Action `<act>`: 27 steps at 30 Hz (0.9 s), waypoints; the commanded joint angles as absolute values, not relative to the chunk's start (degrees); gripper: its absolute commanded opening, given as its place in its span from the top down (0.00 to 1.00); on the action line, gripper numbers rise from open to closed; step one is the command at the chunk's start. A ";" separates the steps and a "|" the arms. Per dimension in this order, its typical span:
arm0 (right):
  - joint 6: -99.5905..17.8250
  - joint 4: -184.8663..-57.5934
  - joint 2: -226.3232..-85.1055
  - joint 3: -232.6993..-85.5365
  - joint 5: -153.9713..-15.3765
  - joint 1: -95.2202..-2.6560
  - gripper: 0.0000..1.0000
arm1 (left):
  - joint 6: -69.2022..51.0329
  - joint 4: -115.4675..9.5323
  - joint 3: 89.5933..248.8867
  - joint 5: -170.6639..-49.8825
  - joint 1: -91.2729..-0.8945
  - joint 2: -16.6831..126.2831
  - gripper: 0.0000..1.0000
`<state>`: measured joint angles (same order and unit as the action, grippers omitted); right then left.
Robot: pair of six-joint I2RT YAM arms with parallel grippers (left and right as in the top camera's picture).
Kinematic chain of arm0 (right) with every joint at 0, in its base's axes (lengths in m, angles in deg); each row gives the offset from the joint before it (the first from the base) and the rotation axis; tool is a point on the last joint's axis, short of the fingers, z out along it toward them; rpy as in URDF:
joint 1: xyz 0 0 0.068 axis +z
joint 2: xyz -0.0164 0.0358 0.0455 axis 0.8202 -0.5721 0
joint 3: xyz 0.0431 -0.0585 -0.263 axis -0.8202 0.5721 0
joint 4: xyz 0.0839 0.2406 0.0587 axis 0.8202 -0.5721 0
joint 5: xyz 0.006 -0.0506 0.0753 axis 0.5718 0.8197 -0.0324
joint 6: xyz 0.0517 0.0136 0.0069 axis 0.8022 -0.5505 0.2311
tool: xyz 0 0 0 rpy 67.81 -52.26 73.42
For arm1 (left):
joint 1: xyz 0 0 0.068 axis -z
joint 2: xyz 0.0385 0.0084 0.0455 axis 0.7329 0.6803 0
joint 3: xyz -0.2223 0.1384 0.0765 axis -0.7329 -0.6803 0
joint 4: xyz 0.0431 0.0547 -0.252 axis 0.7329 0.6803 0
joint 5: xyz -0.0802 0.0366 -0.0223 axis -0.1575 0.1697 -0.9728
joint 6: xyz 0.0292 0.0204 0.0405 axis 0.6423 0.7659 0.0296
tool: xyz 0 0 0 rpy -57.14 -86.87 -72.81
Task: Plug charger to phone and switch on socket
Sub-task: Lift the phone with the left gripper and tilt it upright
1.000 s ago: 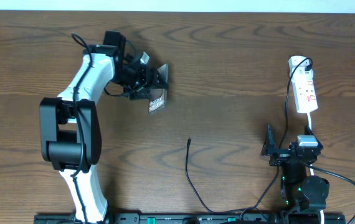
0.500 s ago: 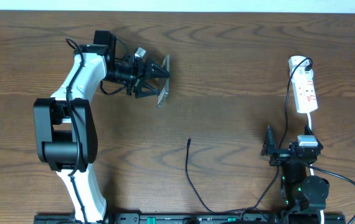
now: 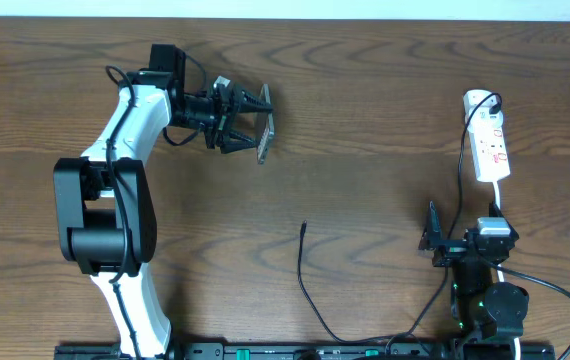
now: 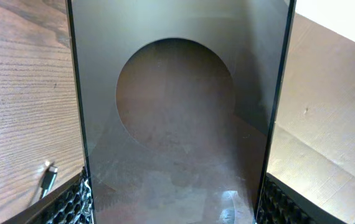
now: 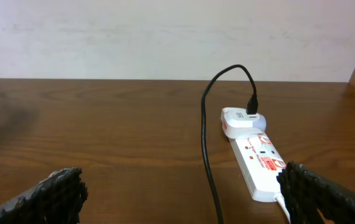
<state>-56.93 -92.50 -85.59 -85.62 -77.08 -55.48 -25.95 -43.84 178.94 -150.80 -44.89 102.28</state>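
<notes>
My left gripper (image 3: pixel 257 122) is shut on the phone (image 3: pixel 264 136), which it holds off the table and nearly edge-on to the overhead camera. In the left wrist view the phone (image 4: pixel 177 124) fills the space between both foam pads (image 4: pixel 65 202), its brownish screen showing a dark oval. The charger is a thin black cable whose plug tip (image 3: pixel 304 227) lies loose mid-table; the same tip (image 4: pixel 48 179) shows beside the phone. The socket (image 3: pixel 490 145) is a white power strip at the right. My right gripper (image 3: pixel 465 222) stands open just short of it, and the socket (image 5: pixel 260 163) lies ahead.
A white adapter (image 5: pixel 243 119) is plugged into the socket's far end, and the charger's black cable (image 5: pixel 208 162) runs from it toward the front edge. The strip's white cord (image 3: pixel 525 280) trails past my right arm. A pale wall stands behind the table.
My left arm has pulled back and up with the phone and rolled its wrist. The phone's face no longer faces the overhead camera; it now shows edge-on. The right arm is still.
</notes>
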 commanded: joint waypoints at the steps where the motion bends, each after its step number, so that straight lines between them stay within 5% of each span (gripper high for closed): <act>1: -56.55 -92.74 -85.26 -85.54 -77.38 -55.00 0.01 | -31.46 -44.96 178.97 -152.30 -45.35 99.73 0.93; 27: -56.55 -92.74 -85.26 -85.54 -77.38 -55.00 0.01 | -39.52 -47.45 178.97 -152.54 -45.35 99.73 0.93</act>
<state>-56.93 -92.50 -85.59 -85.62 -77.08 -55.48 -37.92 -47.21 178.94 -150.42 -44.89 102.28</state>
